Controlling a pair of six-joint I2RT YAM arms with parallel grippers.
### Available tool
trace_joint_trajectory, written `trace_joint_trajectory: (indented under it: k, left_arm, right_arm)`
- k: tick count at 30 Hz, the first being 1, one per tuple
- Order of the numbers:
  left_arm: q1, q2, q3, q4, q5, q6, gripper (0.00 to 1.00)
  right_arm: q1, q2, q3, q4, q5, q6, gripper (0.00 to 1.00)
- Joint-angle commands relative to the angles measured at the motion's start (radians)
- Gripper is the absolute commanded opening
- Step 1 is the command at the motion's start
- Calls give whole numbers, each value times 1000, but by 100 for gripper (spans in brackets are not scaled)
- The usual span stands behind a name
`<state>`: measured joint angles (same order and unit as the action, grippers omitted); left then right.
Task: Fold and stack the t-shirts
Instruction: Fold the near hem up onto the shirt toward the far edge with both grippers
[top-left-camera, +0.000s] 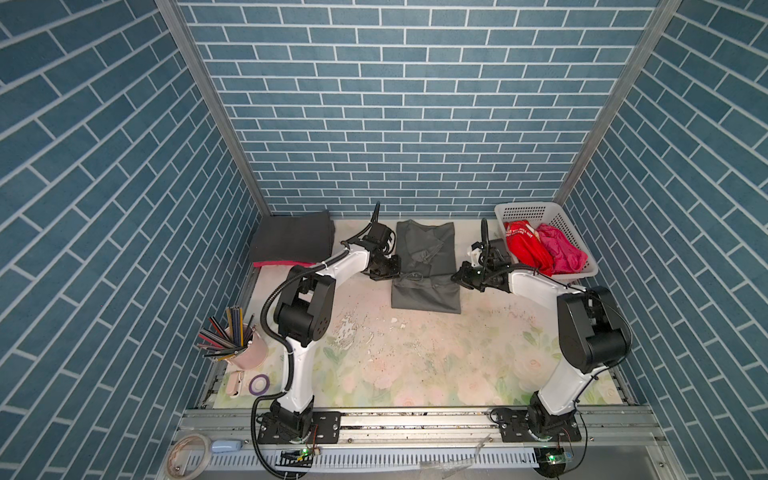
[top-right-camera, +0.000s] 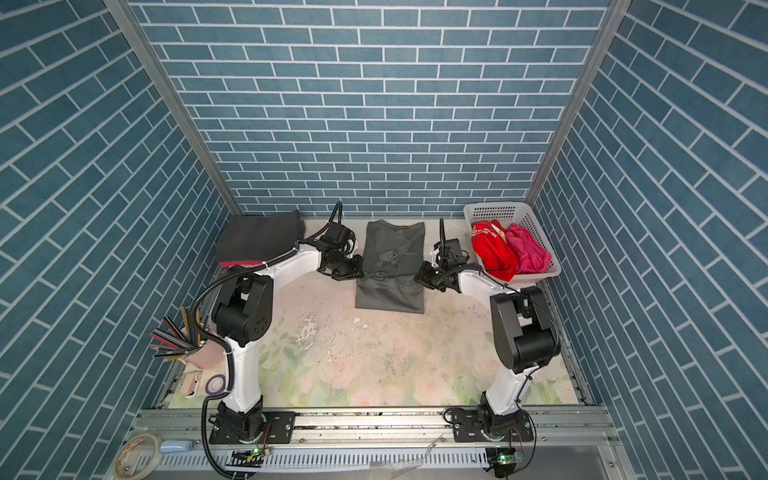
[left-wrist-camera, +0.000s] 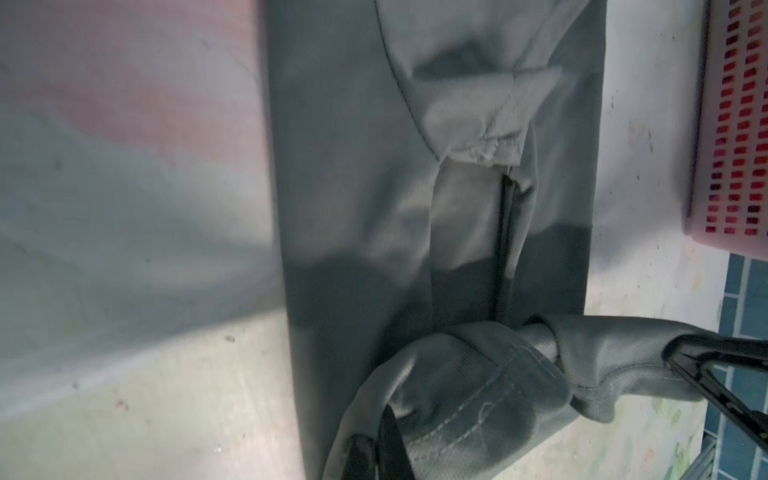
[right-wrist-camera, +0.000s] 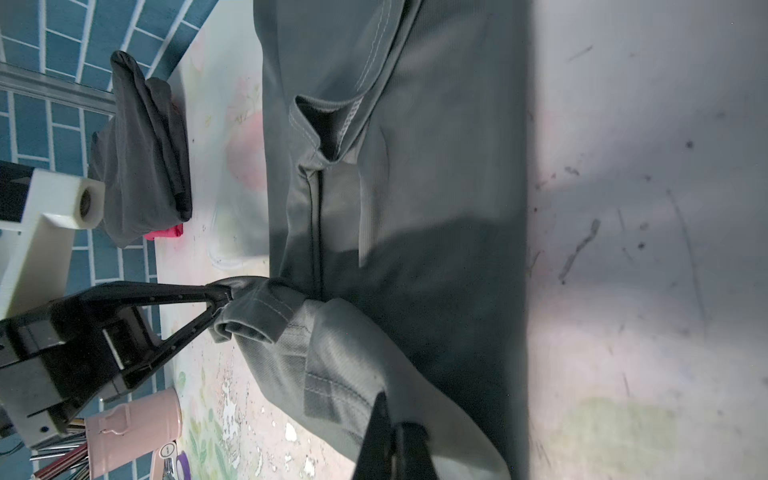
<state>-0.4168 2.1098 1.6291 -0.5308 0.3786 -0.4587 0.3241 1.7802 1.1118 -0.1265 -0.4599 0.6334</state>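
The grey t-shirt (top-left-camera: 426, 249) lies in the middle of the table (top-left-camera: 415, 353), with its sides tucked in so it makes a long strip. The left claw (top-left-camera: 392, 270) is closed tight on a bunch of the grey cloth at one side. The right claw (top-left-camera: 455, 276) is closed tight on the cloth at the other side. Both wrist views show the stitched edge pinched between the black tips. The two claws sit across from each other, about halfway along the shirt. I think they hold both sides so the edge stays straight while the shirt gets folded in half. At the far left corner a folded charcoal t-shirt (top-left-camera: 293, 239) rests on a pink t-shirt (top-left-camera: 278, 264). That looks like the pile where the grey one goes next. The red t-shirt (top-left-camera: 525, 245) and the magenta t-shirt (top-left-camera: 559, 249) wait, crumpled, in the white basket (top-left-camera: 528, 206) at the far right.
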Motion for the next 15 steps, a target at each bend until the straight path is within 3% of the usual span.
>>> trace_joint_trajectory:
  k: [1, 15]
  left_arm:
    - [19, 67, 84, -71, -15, 13, 0]
    - [20, 266, 420, -224, -77, 40, 0]
  right_arm:
    - [-19, 53, 57, 14, -48, -46, 0]
    - [-71, 206, 189, 44, -98, -40, 0]
